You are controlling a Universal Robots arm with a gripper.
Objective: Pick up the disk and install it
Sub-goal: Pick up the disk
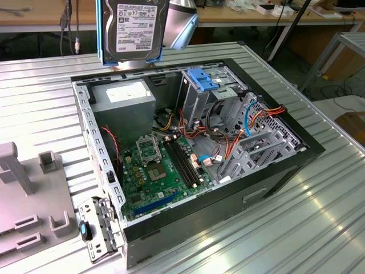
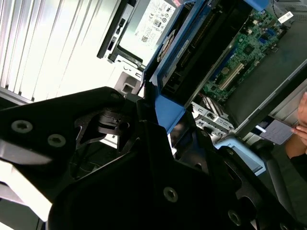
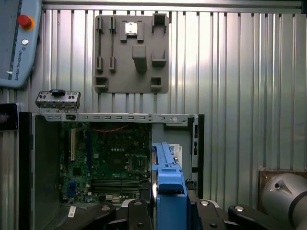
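Observation:
The disk (image 1: 134,27), grey metal with a white label and blue rails along its edges, hangs upright above the back rim of the open computer case (image 1: 296,162). It is just above the power supply and to the exterior view's left of the drive cage (image 1: 219,94). In both wrist views my black gripper (image 3: 169,213) is shut on the disk's blue rail (image 3: 168,184), with the case interior beyond it. In the second wrist view the disk (image 2: 201,43) sticks out from my gripper (image 2: 163,117) toward the case.
Inside the case lie a green motherboard (image 1: 159,165), a grey power supply (image 1: 122,98), cables and a blue bracket (image 1: 204,78) on the cage. A grey fixture plate (image 1: 28,200) and a loose metal bracket (image 1: 98,228) sit on the ribbed table. A person's hand (image 2: 302,120) is nearby.

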